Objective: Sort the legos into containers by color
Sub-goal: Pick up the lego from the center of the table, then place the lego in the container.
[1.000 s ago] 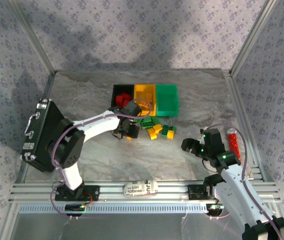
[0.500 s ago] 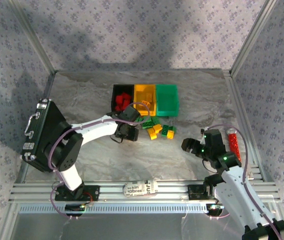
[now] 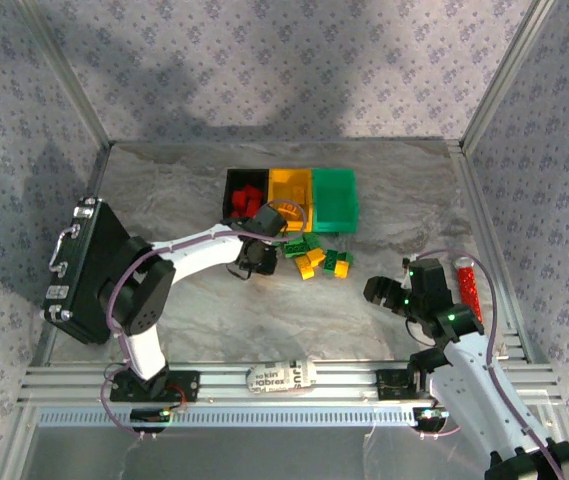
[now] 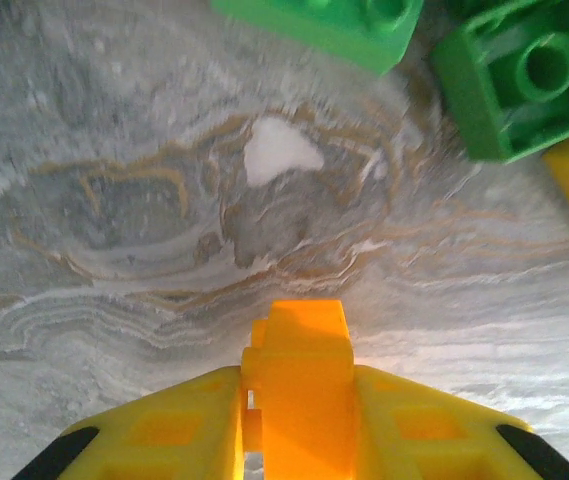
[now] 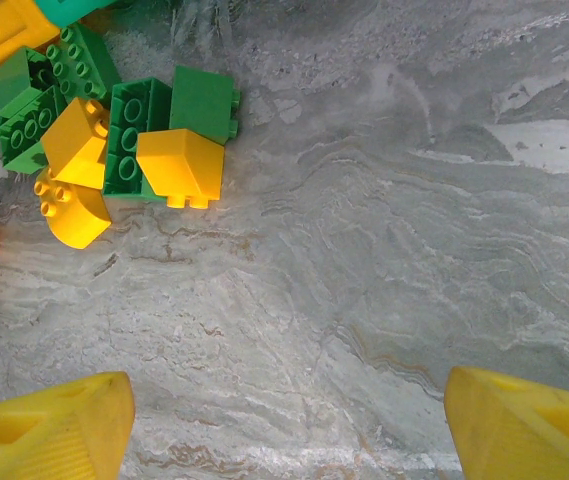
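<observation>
- The containers (image 3: 336, 200) sit in a row; the orange-yellow bin (image 3: 291, 183) lies just beyond the left gripper (image 3: 256, 256), slightly rightward.
- The right gripper (image 5: 284, 420) hangs wide apart, farther off, near the loose legos (image 5: 139, 120).
- The left fingers (image 4: 164, 440) clamp an orange lego (image 4: 297, 380).

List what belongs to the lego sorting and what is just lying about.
Job: loose legos, black bin, orange bin, green bin, orange lego in the left gripper.
Lying about: black case, red cylinder, white tag on the rail.
</observation>
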`<state>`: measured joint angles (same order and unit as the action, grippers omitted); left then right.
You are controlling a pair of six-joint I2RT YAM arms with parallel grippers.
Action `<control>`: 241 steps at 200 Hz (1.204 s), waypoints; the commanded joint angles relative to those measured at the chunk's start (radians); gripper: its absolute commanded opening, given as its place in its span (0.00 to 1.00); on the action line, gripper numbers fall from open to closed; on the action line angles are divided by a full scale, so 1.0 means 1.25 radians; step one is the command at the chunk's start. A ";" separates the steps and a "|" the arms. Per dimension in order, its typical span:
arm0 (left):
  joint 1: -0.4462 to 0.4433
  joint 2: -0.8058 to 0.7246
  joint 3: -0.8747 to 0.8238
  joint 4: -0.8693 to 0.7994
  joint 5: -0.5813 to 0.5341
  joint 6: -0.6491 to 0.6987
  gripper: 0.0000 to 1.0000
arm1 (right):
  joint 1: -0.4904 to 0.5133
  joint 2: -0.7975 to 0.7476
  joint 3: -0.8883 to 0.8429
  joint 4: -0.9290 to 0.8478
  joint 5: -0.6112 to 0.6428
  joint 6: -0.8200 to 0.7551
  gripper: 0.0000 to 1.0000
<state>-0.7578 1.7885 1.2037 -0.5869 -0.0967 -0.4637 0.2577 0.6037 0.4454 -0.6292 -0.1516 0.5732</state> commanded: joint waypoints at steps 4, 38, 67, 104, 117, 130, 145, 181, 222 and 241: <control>-0.002 0.000 0.068 -0.041 -0.016 0.027 0.29 | 0.002 -0.005 0.000 -0.013 -0.006 0.011 0.83; 0.006 0.021 0.186 -0.059 -0.025 0.062 0.28 | 0.002 -0.003 -0.004 -0.008 -0.005 0.013 0.83; 0.025 0.097 0.369 -0.122 -0.020 0.089 0.28 | 0.002 -0.004 -0.002 -0.013 -0.008 0.015 0.83; 0.054 0.232 0.658 -0.219 -0.022 0.119 0.27 | 0.002 -0.010 -0.009 -0.015 -0.011 0.017 0.83; 0.067 0.292 0.769 -0.264 -0.020 0.125 0.27 | 0.003 -0.012 -0.013 -0.016 -0.013 0.018 0.83; 0.078 0.357 0.888 -0.311 -0.018 0.131 0.27 | 0.003 -0.017 -0.015 -0.018 -0.015 0.018 0.82; 0.087 0.437 1.036 -0.384 -0.029 0.131 0.28 | 0.003 -0.024 -0.016 -0.021 -0.019 0.019 0.83; 0.075 0.647 1.484 -0.655 -0.082 0.116 0.75 | 0.003 -0.028 -0.020 -0.014 -0.022 0.018 0.83; 0.005 0.672 1.562 -0.757 -0.171 0.121 0.77 | 0.003 -0.024 -0.019 -0.009 -0.029 0.010 0.83; -0.027 0.661 1.523 -0.763 -0.161 0.154 0.77 | 0.005 -0.023 -0.018 -0.010 -0.036 0.008 0.83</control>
<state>-0.7319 2.6148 3.0951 -1.4242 -0.2581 -0.3176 0.2577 0.5758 0.4305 -0.6312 -0.1738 0.5873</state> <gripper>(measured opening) 0.772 0.827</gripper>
